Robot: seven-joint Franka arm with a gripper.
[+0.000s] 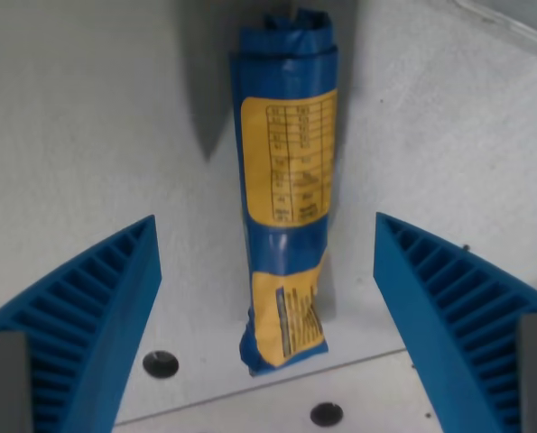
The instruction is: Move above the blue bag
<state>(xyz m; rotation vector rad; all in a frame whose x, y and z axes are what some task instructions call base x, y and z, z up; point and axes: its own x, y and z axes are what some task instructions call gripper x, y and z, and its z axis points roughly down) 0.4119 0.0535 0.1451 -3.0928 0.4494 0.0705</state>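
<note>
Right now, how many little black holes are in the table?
2. One hole sits left of the blue bag's lower end, beside the finger on the wrist view's left. The other hole is near the bottom edge, just right of centre. More may be hidden beneath the bag or fingers.

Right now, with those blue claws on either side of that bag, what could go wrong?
The blue bag lies lengthwise between the open gripper fingers, nearer the finger on the wrist view's right, so a descent might clip it on that side. The bag looks crumpled and rolled; it could roll on the white table if nudged.
</note>
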